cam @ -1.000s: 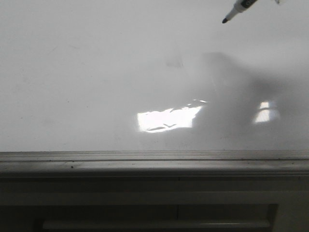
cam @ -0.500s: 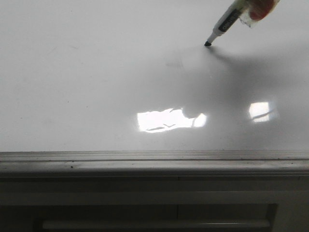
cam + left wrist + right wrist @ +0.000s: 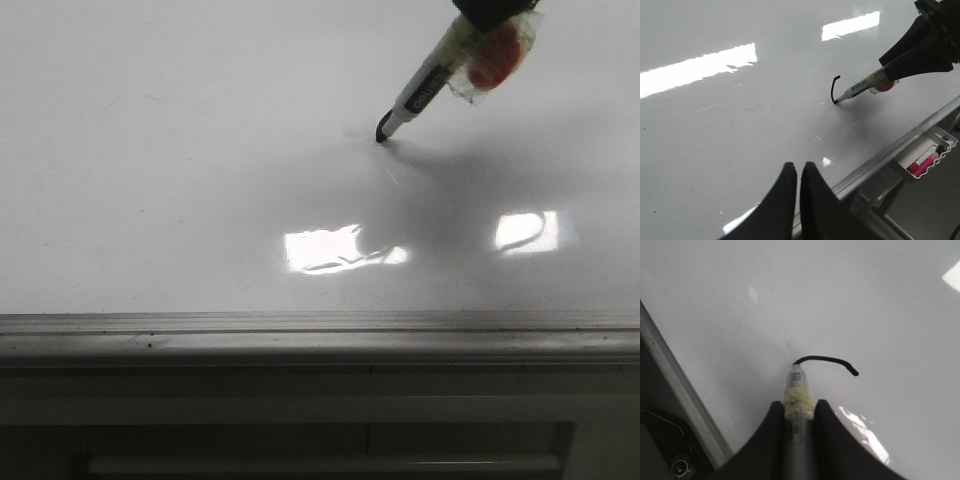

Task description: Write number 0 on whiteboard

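The number 0 [image 3: 834, 89] is so far only a short black curved stroke on the whiteboard [image 3: 740, 125], lying at the marker's tip in the part of the board nearer the right arm; most of the loop is not yet drawn. The marker [image 3: 420, 93] looks light and stiff, a slim plastic barrel wrapped with tape where it is held, so a hold on that taped middle seems right. The glossy board is probably slippery under the tip, and light, even pressure should be enough.

The right end effector [image 3: 799, 412] has its fingers closed on the marker's taped barrel, tip down and touching the board. The left end effector [image 3: 798, 172] hovers over the board near the ridged edge, its fingers nearly together with only a thin gap, holding nothing.

Compared with half a second ago, the marker tip has moved down and to the left in the front view, closer to the camera, and the bright reflections have shifted with the arm's shadow.

A small tray of markers [image 3: 927, 160] hangs below the board's edge.
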